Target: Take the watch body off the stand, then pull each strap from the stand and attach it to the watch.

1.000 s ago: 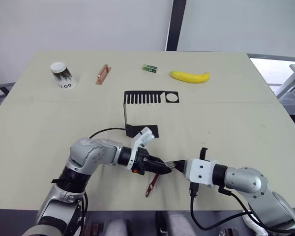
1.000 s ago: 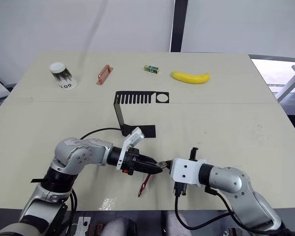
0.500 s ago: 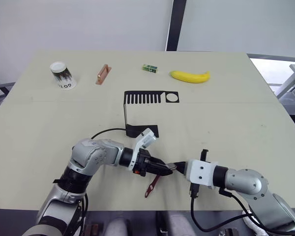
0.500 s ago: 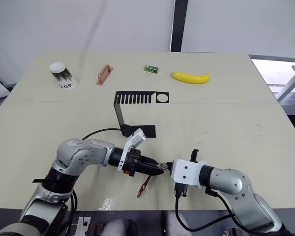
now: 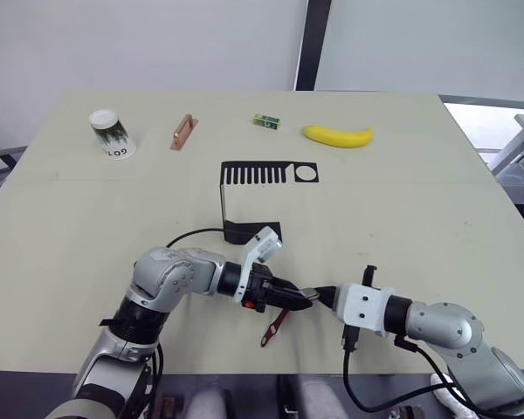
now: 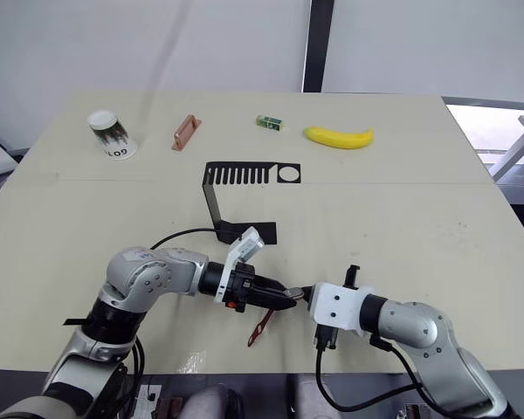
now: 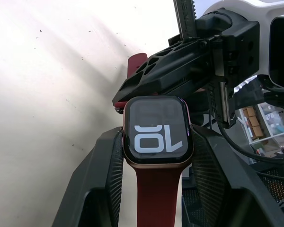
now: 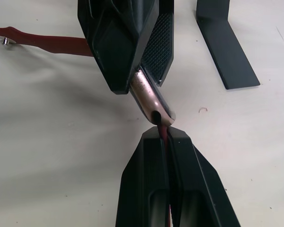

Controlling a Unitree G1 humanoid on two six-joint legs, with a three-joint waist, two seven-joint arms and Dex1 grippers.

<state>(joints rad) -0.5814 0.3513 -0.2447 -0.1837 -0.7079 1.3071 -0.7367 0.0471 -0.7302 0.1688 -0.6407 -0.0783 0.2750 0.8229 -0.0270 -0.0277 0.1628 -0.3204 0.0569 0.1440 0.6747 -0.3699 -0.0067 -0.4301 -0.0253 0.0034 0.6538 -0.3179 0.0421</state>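
Note:
Near the table's front edge, my left gripper (image 5: 299, 298) is shut on the watch body (image 7: 158, 128), a copper-coloured rounded-square case with a lit screen. One dark red strap (image 5: 273, 326) is joined to the case and trails down onto the table. My right gripper (image 8: 163, 135) faces the left one and is shut on the second dark red strap (image 8: 164, 138), whose end meets the slot in the case's edge (image 8: 151, 97). The black stand (image 5: 266, 173) sits behind them at mid-table, with its comb-like top bare.
Along the far side stand a paper cup (image 5: 111, 133), an orange-brown handle piece (image 5: 182, 132), a small green box (image 5: 265, 121) and a banana (image 5: 336, 135). A black cable (image 5: 192, 234) loops from my left arm beside the stand's base (image 5: 251, 232).
Both grippers have shifted slightly to the right together, still tip to tip. The watch body and the straps stay held as before.

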